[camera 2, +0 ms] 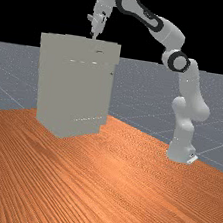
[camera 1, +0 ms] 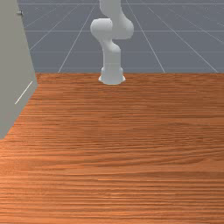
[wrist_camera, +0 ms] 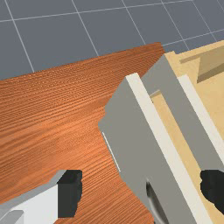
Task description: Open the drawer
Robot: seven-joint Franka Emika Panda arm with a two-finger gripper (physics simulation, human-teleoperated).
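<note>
Well, the tabletop (camera 1: pixel 122 153) carries the cabinet (camera 1: pixel 14 57), at ten o'clock in the front view. Its drawer (wrist_camera: pixel 169 127) stands partly out, front panel (wrist_camera: pixel 131 135) beneath my claw (wrist_camera: pixel 141 191), which is spread wide over the handle (wrist_camera: pixel 155 202). I judge this mid-opening: next I should lower, catch that panel and pull it toward four o'clock in the far view.

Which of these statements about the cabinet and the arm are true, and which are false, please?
1. The drawer is partly open. True.
2. The gripper is shut on the handle. False: its fingers stand wide apart.
3. The cabinet is at the front view's right edge. False: it is at the left.
4. In the far view, the arm's base stands right of the cabinet. True.
</note>
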